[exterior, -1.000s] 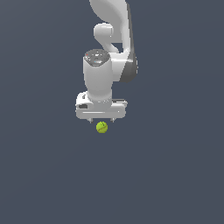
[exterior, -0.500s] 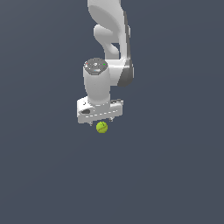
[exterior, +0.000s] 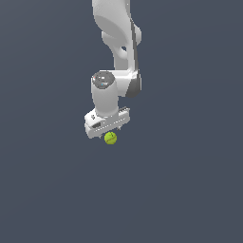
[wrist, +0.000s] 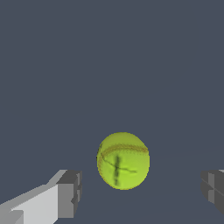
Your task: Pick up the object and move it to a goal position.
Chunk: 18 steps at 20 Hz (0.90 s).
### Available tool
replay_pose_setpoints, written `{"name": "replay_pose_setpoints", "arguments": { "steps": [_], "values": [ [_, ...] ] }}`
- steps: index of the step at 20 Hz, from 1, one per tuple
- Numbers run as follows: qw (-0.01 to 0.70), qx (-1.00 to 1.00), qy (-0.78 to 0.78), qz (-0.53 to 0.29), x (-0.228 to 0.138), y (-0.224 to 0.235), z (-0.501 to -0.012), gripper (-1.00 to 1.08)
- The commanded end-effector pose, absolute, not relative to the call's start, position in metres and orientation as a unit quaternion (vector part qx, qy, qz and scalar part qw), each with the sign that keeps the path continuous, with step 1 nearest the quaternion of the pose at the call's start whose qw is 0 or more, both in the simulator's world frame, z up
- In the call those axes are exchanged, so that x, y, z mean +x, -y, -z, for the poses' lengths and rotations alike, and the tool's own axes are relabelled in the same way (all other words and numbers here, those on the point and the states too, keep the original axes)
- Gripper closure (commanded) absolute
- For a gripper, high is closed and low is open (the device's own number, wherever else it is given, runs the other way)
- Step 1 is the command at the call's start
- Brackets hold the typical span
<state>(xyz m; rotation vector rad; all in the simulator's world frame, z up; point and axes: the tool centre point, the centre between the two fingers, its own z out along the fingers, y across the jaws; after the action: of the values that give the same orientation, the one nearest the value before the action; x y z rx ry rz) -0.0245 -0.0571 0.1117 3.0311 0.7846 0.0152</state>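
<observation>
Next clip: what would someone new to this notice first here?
A yellow-green ball with dark seam lines, the only colour on the flat grey ground. The white arm reaches down from the top of the exterior view, its gripper directly over the ball, fingers open on either side.

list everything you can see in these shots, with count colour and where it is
ball: one, yellow-green with thin darker seam lines, on the floor just under the gripper in the exterior view; in the wrist view it lies between the two fingers, touching neither
floor: one, plain dark grey-blue, fills the background of both views
arm: one, white with grey joints, comes down from the top of the exterior view
gripper: one, white body with dark grey fingers, open, low over the ball with a gap on each side
</observation>
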Motion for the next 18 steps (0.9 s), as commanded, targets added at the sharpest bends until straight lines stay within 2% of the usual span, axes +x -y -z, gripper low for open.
{"name": "replay_pose_setpoints", "arguments": {
  "steps": [1, 18],
  "values": [
    [0.004, 0.961, -0.275, -0.003, -0.029, 0.058, -0.105, -0.92],
    [0.000, 0.945, -0.326, 0.000, -0.038, 0.059, -0.089, -0.92]
  ]
}}
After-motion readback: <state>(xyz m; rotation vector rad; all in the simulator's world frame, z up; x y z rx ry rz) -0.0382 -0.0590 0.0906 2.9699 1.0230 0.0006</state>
